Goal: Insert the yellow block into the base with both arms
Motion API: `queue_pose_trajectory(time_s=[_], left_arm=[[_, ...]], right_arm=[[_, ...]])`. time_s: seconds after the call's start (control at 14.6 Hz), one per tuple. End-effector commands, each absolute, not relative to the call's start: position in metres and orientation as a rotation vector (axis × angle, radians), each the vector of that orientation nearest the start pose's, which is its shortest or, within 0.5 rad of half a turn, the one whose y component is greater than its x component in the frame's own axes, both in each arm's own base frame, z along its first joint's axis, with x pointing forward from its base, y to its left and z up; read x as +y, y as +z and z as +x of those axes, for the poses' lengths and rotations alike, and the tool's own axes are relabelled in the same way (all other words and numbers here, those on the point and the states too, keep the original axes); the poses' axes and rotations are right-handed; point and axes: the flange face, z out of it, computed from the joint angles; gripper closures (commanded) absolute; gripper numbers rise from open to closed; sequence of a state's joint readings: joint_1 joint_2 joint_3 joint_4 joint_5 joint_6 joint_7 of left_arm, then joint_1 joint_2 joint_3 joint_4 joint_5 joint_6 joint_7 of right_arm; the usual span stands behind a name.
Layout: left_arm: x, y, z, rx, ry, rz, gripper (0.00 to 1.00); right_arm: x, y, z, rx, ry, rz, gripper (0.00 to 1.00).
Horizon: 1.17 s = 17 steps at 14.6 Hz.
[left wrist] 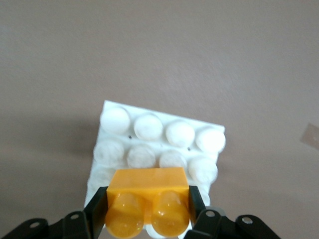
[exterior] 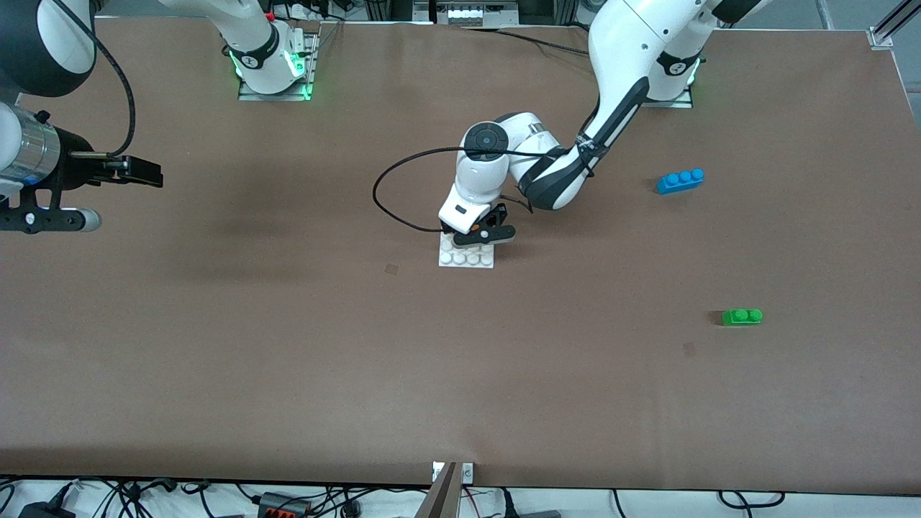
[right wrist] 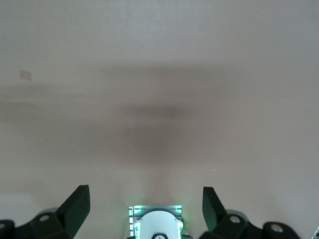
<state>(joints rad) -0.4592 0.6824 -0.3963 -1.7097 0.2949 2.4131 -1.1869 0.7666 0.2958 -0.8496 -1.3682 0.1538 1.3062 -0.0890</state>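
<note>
Items as I see them from my station:

- Blue three-stud brick [exterior: 680,180]: on the surface toward the left arm's end, well apart from the work.
- Green two-stud brick [exterior: 742,316]: same end, nearer the front camera than the blue one.
- Base [exterior: 466,256]: white studded plate, mid-surface. Nothing stands between it and the bricks.
- Yellow block [left wrist: 147,205]: clamped between the left gripper's [left wrist: 147,211] fingers [left wrist: 95,211], down at the base's edge, over its studs; I cannot tell if it is seated.
- Right gripper [right wrist: 145,204]: fingers spread wide, empty, waiting above bare surface at the right arm's end.
- Surface [exterior: 288,345]: brown, matte, two small dark marks.
- Cables and plugs along the front edge, partly cut off.
- In the front view the left wrist hides the block.
</note>
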Motion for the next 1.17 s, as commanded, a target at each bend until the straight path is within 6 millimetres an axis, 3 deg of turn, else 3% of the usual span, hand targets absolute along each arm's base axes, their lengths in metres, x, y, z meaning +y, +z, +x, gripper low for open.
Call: queue_pose_trajectory(time_s=[0.0,0.34,0.55,0.82,1.1], left_arm=[[-0.495,0.213,0.461,-0.266,-0.008,-3.208,0.65],[-0.494,0.206,0.458,-0.200,0.006,-3.204,0.64],[-0.493,0.202,0.458,-0.169,-0.009,-3.198,0.64],[-0.490,0.195,0.462,-0.139,-0.032,-3.185,0.64],[-0.485,0.190,0.465,-0.147,-0.028,-3.178,0.64]], right_arm=[[0.031,0.591,0.586,-0.060,0.383,-3.141,0.00],[0.026,0.597,0.583,-0.156,0.289,-3.139,0.00],[0.003,0.592,0.577,-0.150,0.197,-3.118,0.00],[-0.046,0.579,0.567,-0.232,0.077,-3.080,0.00],[-0.055,0.593,0.541,-0.212,0.117,-3.085,0.00]])
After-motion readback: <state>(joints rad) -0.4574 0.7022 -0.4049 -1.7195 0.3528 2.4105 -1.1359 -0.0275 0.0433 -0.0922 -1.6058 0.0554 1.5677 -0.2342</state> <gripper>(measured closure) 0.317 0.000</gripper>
